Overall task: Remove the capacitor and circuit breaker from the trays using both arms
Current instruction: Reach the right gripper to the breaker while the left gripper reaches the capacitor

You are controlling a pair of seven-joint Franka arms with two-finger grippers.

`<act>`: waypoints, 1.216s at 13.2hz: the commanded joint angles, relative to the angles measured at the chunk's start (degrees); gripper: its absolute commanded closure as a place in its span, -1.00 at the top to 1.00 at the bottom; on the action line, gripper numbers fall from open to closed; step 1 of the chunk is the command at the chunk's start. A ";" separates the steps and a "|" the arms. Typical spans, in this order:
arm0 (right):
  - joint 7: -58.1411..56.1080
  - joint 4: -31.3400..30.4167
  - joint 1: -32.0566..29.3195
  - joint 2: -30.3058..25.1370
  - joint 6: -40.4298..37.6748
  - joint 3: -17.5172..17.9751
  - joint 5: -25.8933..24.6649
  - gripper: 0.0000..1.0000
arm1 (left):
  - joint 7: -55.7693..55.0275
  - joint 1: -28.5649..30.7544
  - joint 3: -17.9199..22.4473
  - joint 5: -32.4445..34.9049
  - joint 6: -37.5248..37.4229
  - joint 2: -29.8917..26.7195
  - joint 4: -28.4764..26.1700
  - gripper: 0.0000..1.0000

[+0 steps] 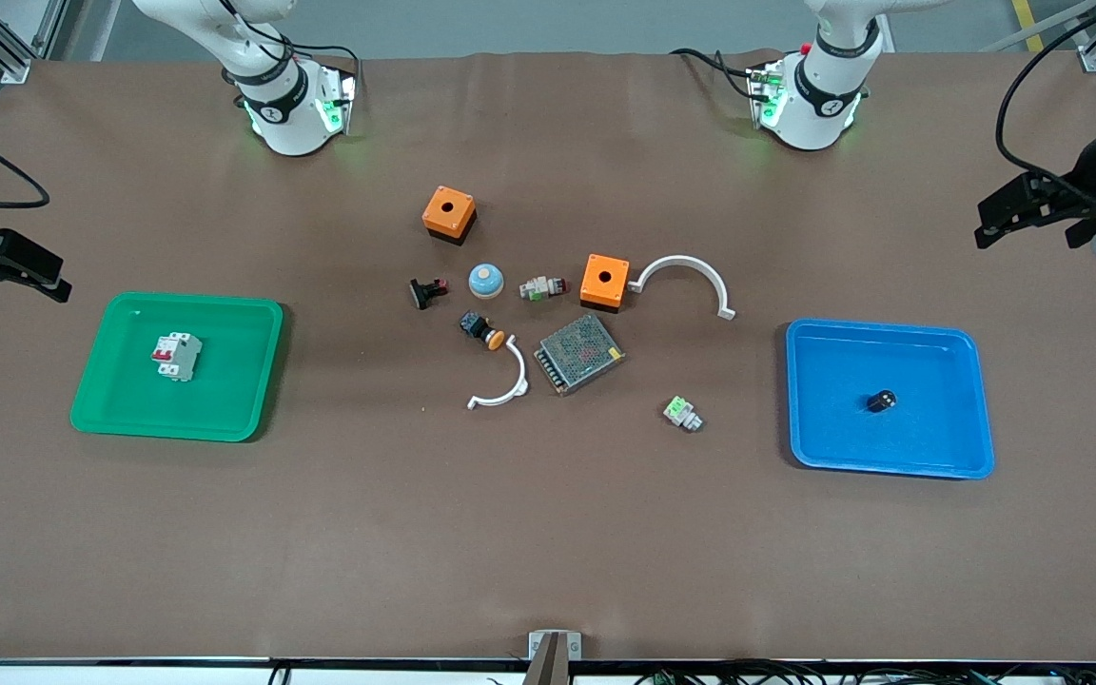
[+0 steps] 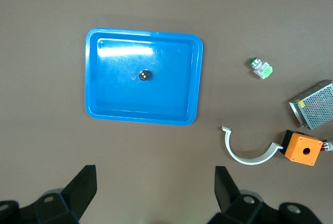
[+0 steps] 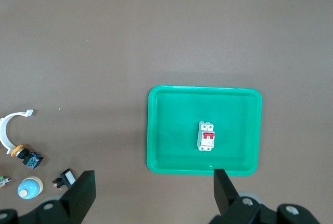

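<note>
Both grippers are hanging spread and empty: we are seeing the left gripper (image 1: pixel 1033 221) over bare brown mat at the left arm's end of the table, the right gripper (image 1: pixel 10 266) at the right arm's end. Our stubby black capacitor (image 1: pixel 882 401) is lying in the glossy blue tray (image 1: pixel 890 463), and the blocky white breaker (image 1: pixel 176 357) is sitting in the green tray (image 1: pixel 167 425), both clear of the raised rims.
</note>
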 commanded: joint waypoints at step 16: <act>-0.16 1.54 -0.27 2.43 5.85 0.41 -0.37 1.00 | -1.59 5.60 0.40 7.67 35.42 20.61 -19.42 1.00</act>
